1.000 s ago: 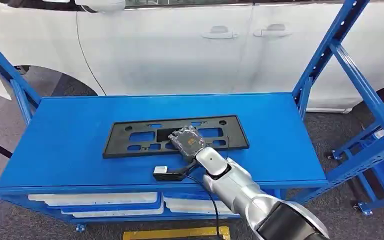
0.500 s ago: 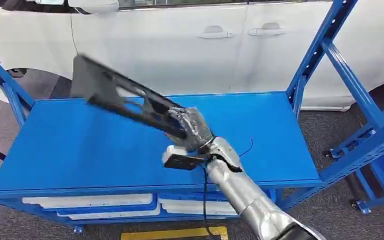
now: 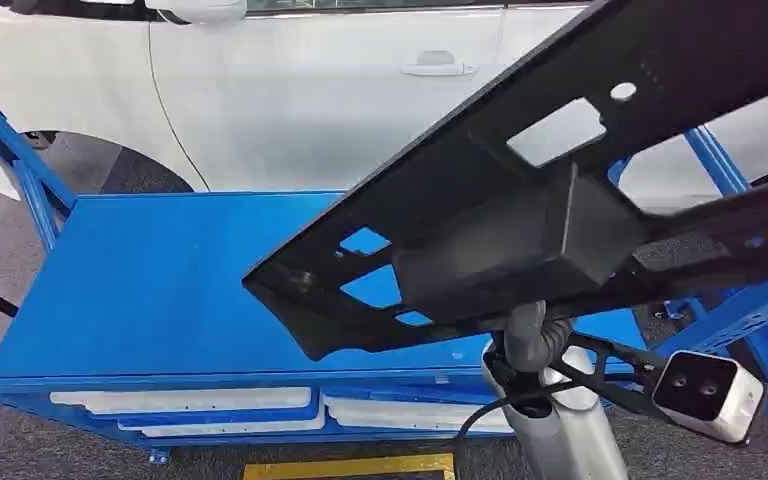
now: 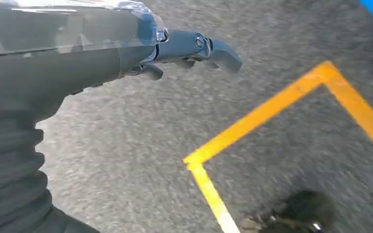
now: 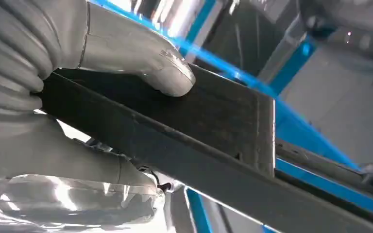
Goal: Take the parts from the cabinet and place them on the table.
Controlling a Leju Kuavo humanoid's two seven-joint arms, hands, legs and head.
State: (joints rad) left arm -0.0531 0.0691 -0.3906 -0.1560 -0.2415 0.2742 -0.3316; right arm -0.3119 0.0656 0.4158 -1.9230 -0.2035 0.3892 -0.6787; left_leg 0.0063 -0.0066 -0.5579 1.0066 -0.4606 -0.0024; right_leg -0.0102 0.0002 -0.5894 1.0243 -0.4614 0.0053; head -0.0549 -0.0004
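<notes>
Head view: the long black plastic mounting plate with rectangular cut-outs is held aloft, tilted, one end rising toward the upper right and the other hanging above the middle of the blue metal shelf top. It touches no surface. The silver right arm stands beneath the plate, near the shelf's front edge; from here the plate hides most of the hand.

Right wrist view: the right hand grips the plate's edge, the grey thumb pressed on one face and the other fingers wrapped beneath. The grip at the edge probably explains the tilt, since the long plate hangs off to either side.

Left wrist view: the left hand hangs over grey floor with yellow floor tape, fingers loosely extended, holding nothing.

A white car stands beyond the shelf's rear edge. Judged stage: part lifted, transfer to the table pending.
</notes>
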